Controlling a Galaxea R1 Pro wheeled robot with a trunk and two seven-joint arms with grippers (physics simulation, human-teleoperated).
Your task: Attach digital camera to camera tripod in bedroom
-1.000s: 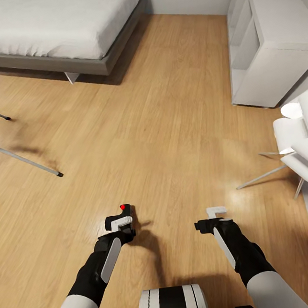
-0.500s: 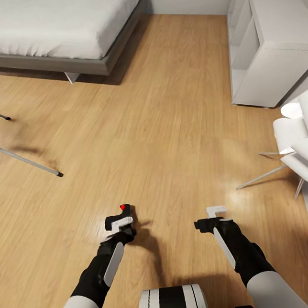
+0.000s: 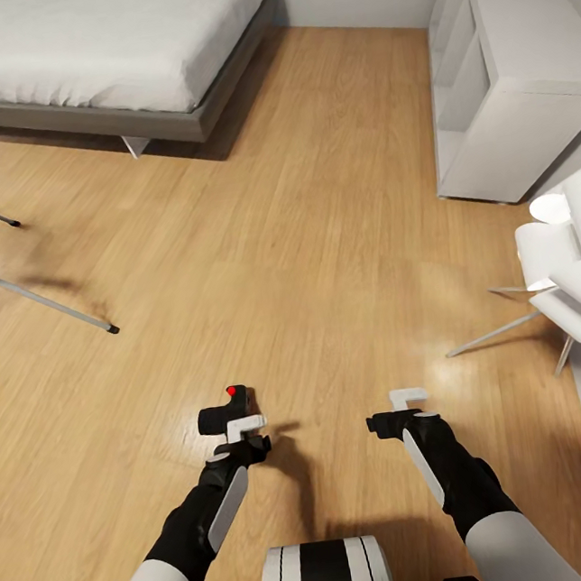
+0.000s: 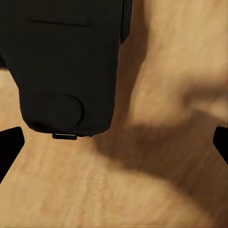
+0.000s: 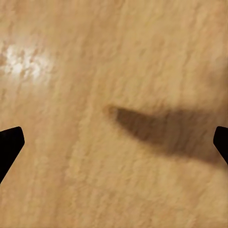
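1. I see the light wood plank floor [image 3: 323,259] of the bedroom spread across the head view, carrying everything else here.
2. The low grey-framed bed with a white mattress [image 3: 96,42] takes up the far left corner of that floor.
3. A white open shelving unit [image 3: 500,74] stands along the far right edge, and a white many-shaded floor lamp on thin silver legs [image 3: 569,265] sits nearer along that same right side.
4. Two silver telescoping legs of the camera tripod with black feet [image 3: 42,303] reach in from the left edge of the floor, well apart from both arms; I cannot see its head.
5. My right gripper [image 3: 405,408] hangs over bare floor. In the right wrist view its dark fingertips [image 5: 10,145] sit at opposite borders with only wood between them, so it is spread wide and carries nothing.
6. My left gripper [image 3: 244,432] is likewise spread wide; in the left wrist view the tips stand far apart and neither touches anything.
7. The small black digital camera with a red button on top [image 3: 228,409] lies on the floor just beyond and slightly left of the left gripper. In the left wrist view its black body [image 4: 66,61] sits off to one side of the gap, not between the fingertips.
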